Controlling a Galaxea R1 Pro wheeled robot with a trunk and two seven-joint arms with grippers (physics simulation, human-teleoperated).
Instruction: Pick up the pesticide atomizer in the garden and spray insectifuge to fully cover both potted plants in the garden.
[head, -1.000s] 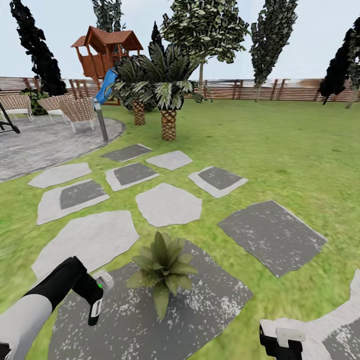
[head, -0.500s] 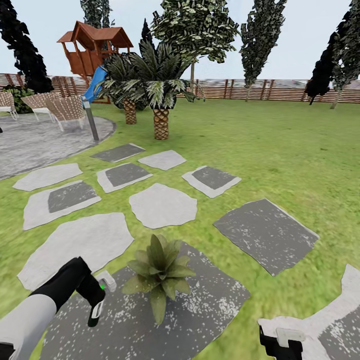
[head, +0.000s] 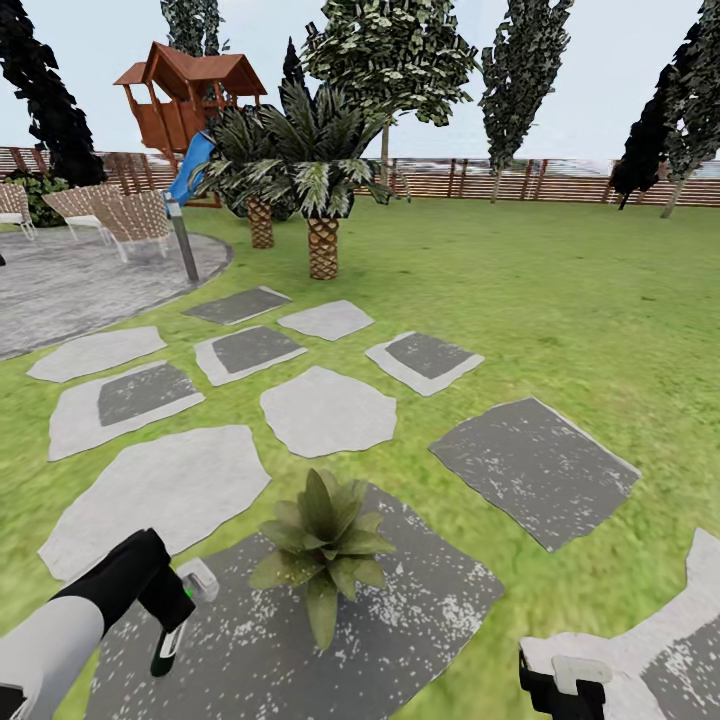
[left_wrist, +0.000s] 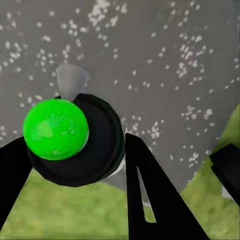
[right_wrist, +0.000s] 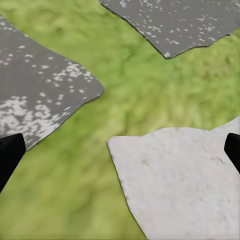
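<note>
Flat, even daylight under a pale sky (head: 620, 60), no cast shadows on the lawn (head: 560, 300). The fence (head: 560, 180) looks smeared, trees lean at the edges, and wrist views are soft.

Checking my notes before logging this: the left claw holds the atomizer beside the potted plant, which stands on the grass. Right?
Not quite. The left claw does hold the atomizer beside the plant, but the plant stands on a dark speckled stepping stone, not on the grass, as the head view shows.
</note>
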